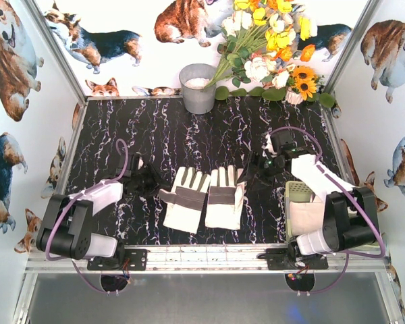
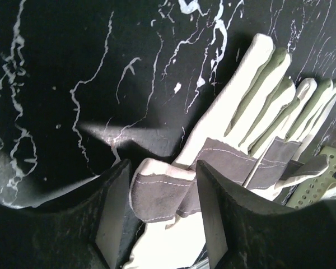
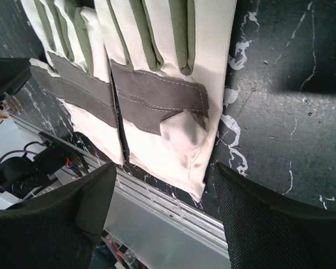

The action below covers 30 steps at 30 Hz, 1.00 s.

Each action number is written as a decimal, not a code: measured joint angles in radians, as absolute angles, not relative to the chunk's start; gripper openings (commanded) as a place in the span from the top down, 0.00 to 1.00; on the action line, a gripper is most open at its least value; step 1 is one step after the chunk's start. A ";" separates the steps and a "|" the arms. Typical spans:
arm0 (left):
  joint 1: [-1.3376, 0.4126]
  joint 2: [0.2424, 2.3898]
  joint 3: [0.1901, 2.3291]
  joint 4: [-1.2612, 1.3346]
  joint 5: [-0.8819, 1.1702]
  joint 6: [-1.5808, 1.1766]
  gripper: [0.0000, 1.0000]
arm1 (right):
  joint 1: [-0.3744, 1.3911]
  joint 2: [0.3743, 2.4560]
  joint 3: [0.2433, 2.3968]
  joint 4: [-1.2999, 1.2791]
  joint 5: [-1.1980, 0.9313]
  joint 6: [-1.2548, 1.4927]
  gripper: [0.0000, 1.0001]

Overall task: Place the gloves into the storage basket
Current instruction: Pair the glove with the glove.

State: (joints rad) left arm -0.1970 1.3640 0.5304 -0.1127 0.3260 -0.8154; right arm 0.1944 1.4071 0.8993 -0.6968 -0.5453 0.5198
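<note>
Two gloves lie flat side by side, palm patches up, on the black marble table: the left glove (image 1: 183,199) and the right glove (image 1: 225,196). My left gripper (image 1: 148,179) is open at the left glove's edge. In the left wrist view its jaws (image 2: 162,213) straddle the glove's grey thumb (image 2: 162,190). My right gripper (image 1: 253,169) is open beside the right glove. In the right wrist view (image 3: 165,207) it hovers over that glove's cuff and thumb (image 3: 182,131). The storage basket (image 1: 298,192) stands at the right, mostly hidden under the right arm, with cream fabric (image 1: 304,216) in it.
A grey metal bucket (image 1: 198,88) stands at the back centre, with a bunch of artificial flowers (image 1: 270,47) to its right. An aluminium rail (image 1: 202,256) runs along the front edge. Printed walls close in both sides.
</note>
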 measured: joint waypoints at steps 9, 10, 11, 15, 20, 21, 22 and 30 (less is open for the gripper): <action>-0.195 1.387 0.527 -0.083 0.369 -0.775 0.68 | 0.258 1.480 0.947 -0.781 -0.472 0.522 0.24; -0.195 1.383 0.522 -0.086 0.370 -0.771 0.72 | 0.273 1.486 0.953 -0.788 -0.460 0.526 0.24; -0.195 1.378 0.517 -0.090 0.372 -0.767 0.75 | 0.288 1.493 0.960 -0.795 -0.445 0.532 0.24; -0.195 1.365 0.500 -0.107 0.380 -0.757 0.82 | 0.329 1.541 0.989 -0.820 -0.394 0.566 0.25; -0.195 1.360 0.496 -0.128 0.382 -0.747 0.93 | 0.351 1.623 1.033 -0.855 -0.331 0.622 0.26; -0.195 1.358 0.495 -0.132 0.382 -0.746 0.95 | 0.355 1.638 1.046 -0.863 -0.318 0.636 0.27; -0.195 1.355 0.493 -0.138 0.382 -0.743 0.98 | 0.360 1.650 1.059 -0.869 -0.306 0.650 0.26; -0.195 1.306 0.488 -0.178 0.379 -0.738 1.00 | 0.423 1.727 1.169 -0.928 -0.199 0.700 0.39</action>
State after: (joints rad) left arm -0.1947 1.3064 0.4877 -0.1780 0.3794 -0.7380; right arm 0.4229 1.7271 1.1690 -0.9279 -0.1986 0.7002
